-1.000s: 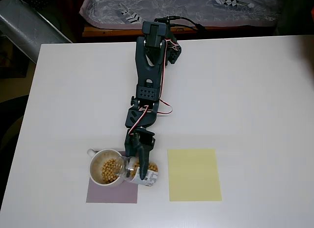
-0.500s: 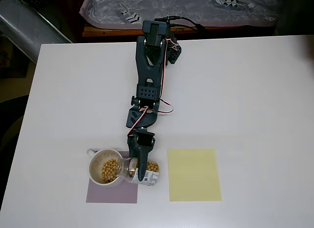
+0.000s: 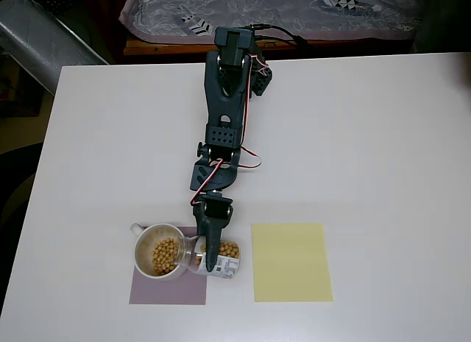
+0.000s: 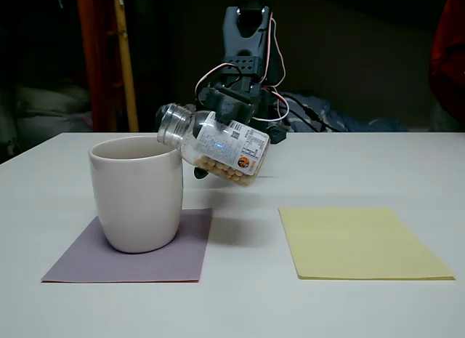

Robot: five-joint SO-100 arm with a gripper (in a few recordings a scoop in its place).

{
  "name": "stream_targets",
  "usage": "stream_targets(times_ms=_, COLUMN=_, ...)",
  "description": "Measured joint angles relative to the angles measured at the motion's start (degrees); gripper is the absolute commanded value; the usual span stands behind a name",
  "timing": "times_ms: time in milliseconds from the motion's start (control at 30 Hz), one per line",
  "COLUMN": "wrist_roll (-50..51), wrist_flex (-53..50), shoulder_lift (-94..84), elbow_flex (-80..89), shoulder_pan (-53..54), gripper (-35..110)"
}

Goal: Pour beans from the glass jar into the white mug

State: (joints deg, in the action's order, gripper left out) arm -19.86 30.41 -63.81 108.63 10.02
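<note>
The white mug (image 3: pixel 146 246) (image 4: pixel 138 196) stands on a purple mat (image 3: pixel 169 289) (image 4: pixel 138 251), with tan beans (image 3: pixel 163 255) inside it. My gripper (image 3: pixel 208 255) (image 4: pixel 218 138) is shut on the glass jar (image 3: pixel 221 259) (image 4: pixel 216 145), held above the table just right of the mug in both views. The jar leans with its open mouth (image 4: pixel 168 126) over the mug's rim, raised slightly above its base. Beans (image 4: pixel 231 171) lie in the jar's lower end.
A yellow mat (image 3: pixel 290 261) (image 4: pixel 361 240) lies to the right of the purple one. The arm's base (image 3: pixel 234 66) stands at the table's far edge. A patterned cloth (image 3: pixel 294 11) lies beyond the table.
The jar has tipped back up a little, its mouth pulled back towards the mug's rim; the stream of beans into the mug has stopped.
</note>
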Motion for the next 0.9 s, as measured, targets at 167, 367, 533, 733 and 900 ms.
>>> stream_targets(times_ms=167, wrist_roll=1.41, wrist_flex=-2.29, shoulder_lift=-1.05, elbow_flex=0.0, shoulder_pan=0.0, gripper=0)
stream_targets(times_ms=367, wrist_roll=5.63, wrist_flex=-5.27, shoulder_lift=-2.55, elbow_flex=-0.44, shoulder_pan=0.09, gripper=0)
stream_targets(times_ms=533, wrist_roll=7.56, wrist_flex=-7.21, shoulder_lift=-3.34, elbow_flex=-0.53, shoulder_pan=0.09, gripper=1)
stream_targets(times_ms=733, wrist_roll=8.53, wrist_flex=-8.26, shoulder_lift=-3.34, elbow_flex=-1.23, shoulder_pan=0.09, gripper=0)
stream_targets(times_ms=900, wrist_roll=9.76, wrist_flex=-10.37, shoulder_lift=-4.57, elbow_flex=-1.67, shoulder_pan=0.09, gripper=0)
